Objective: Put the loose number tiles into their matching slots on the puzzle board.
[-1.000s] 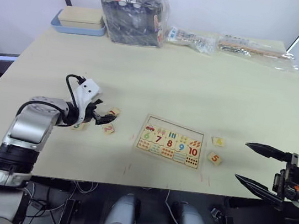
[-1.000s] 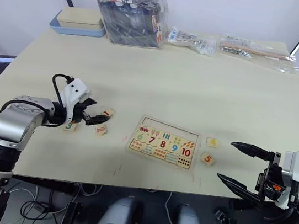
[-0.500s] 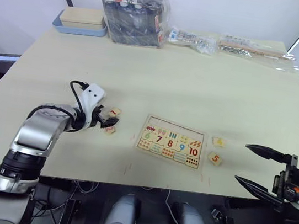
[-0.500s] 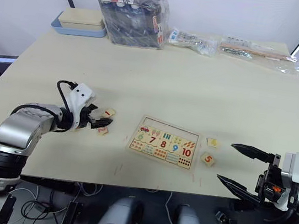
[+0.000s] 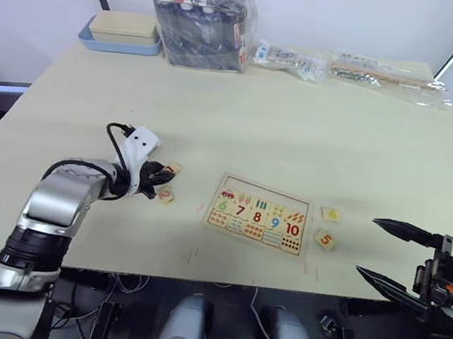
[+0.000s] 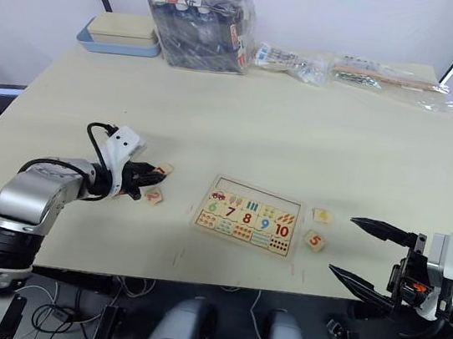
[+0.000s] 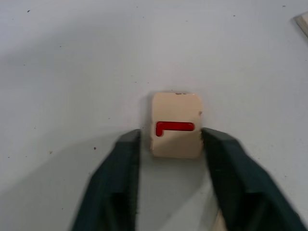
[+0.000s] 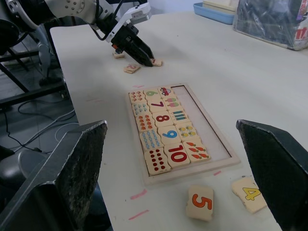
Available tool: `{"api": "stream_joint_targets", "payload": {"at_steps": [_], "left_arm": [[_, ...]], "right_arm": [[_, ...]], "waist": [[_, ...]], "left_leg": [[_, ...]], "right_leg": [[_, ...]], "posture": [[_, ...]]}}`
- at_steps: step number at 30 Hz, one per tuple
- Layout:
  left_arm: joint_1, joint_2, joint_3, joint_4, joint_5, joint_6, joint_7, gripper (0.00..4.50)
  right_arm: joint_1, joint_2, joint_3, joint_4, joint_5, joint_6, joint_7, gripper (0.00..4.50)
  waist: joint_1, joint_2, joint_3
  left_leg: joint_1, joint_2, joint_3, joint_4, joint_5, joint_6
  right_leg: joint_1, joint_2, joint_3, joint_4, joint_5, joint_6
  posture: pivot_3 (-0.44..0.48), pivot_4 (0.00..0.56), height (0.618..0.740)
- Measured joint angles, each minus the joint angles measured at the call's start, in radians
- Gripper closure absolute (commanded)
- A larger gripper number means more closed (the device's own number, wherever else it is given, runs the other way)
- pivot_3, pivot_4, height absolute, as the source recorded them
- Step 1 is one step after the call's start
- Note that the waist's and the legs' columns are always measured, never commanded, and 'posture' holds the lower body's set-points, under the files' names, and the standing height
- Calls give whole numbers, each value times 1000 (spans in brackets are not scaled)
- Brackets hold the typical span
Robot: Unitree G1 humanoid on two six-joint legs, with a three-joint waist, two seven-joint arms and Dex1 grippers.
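Between the left gripper [image 7: 169, 137]'s fingers sits the 1 tile [image 7: 176, 125], flat on the table [image 5: 300, 129]; they flank its edges, narrowly parted, contact uncertain. An uneven squeeze could twist or flick it away. Beyond lies the puzzle board [image 5: 261, 213], top slots [image 8: 204, 134] empty. The right gripper [image 5: 391, 256] hangs wide open, empty.

Bare tabletop [image 5: 316, 131] lies open behind the puzzle board [image 5: 259, 214], its empty top-row slots [image 8: 204, 125] unobstructed from above. To the board's left, the left gripper [image 5: 161, 175] flanks tile 1 [image 7: 176, 125], with tile 2 [image 5: 164, 195] just beside. Tiles 4 [image 5: 331, 214] and 5 [image 5: 325, 240] crowd the board's right edge.
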Motion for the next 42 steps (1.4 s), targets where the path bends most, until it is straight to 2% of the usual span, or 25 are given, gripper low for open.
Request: {"api": "stream_joint_targets", "payload": {"at_steps": [4,7,13,16,20,25,29,35,42], "left_arm": [[3,4,6,12,-13,-21,-9,3586],[0,44,6,24,-44,-36,-69,3586],[-108,189,-19,38,-93,-100,-281,3586],[-216,246,-104,70,-85,-198,-442,3586],[-367,252,-236,168,-37,-316,-611,3586],[-558,194,-385,290,97,-532,-778,3586],[-610,131,-459,358,181,-637,-831,3586],[-740,36,-563,422,270,-655,-867,3586],[-774,-75,-631,522,358,-662,-867,3586]], "right_arm": [[-4,16,0,0,-7,-12,-6,0],[-8,25,0,0,-7,-14,-20,0],[-11,30,0,0,-8,-20,-32,0],[-12,30,0,-1,-10,-29,-41,0],[-18,30,-5,-26,-6,-30,-55,0],[-10,28,-18,-39,-2,-32,-60,0],[-9,28,-22,-39,-3,-34,-63,0],[-1,28,-28,-45,-3,-36,-65,0],[8,28,-43,-39,-9,-41,-62,0]], "waist": [[0,0,0],[-1,0,0],[1,-2,1],[2,-2,1],[1,-2,1],[2,-2,1],[-3,-2,1],[5,-3,1],[-1,-3,1]], "left_leg": [[0,0,0,0,0,0],[0,0,0,0,0,0],[-1,0,0,0,0,0],[-1,-1,2,0,0,0],[-2,-1,5,1,0,0],[-3,-2,5,2,0,0],[-3,-1,5,2,0,0],[-5,-2,3,6,0,1],[-5,-2,2,8,-1,2]], "right_leg": [[0,0,0,0,0,0],[0,0,0,0,0,-1],[-1,0,-1,0,-1,-1],[0,0,0,0,-1,-1],[0,1,0,0,-1,-1],[0,2,2,0,-1,-1],[-1,3,3,0,0,1],[0,4,4,0,0,4],[0,5,4,2,0,5]], "posture": [[0,150,740],[0,150,740],[0,150,740],[0,150,740],[0,150,740],[0,150,740],[0,150,740],[0,150,740],[0,150,740]]}}
